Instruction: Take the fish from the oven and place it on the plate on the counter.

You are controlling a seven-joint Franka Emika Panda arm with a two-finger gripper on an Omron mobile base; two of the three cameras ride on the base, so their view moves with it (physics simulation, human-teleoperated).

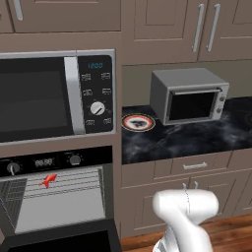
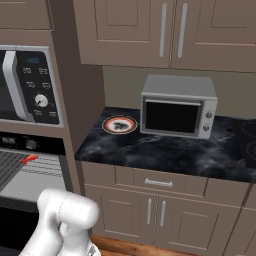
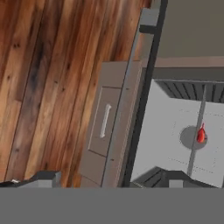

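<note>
The oven [image 1: 59,160] stands with its door down. On its wire rack lies the small red fish [image 1: 47,180], also seen at the left edge of the right base view as the fish [image 2: 30,159]. In the hand view the fish [image 3: 201,134] lies on the rack at the right, far ahead of my gripper [image 3: 107,179]. Its two fingertips stand wide apart at the bottom, open, with nothing between them. The plate [image 1: 138,122] with the orange-red rim sits on the black counter [image 1: 197,138], just left of the toaster oven; the right base view shows the plate [image 2: 119,124] too.
A big microwave [image 1: 54,93] sits above the oven. A grey toaster oven [image 1: 189,96] stands on the counter right of the plate. Taupe drawers [image 2: 157,182] and cabinet doors run below, wall cabinets above. Wooden floor [image 3: 43,87] lies beside the lowered oven door [image 1: 64,241].
</note>
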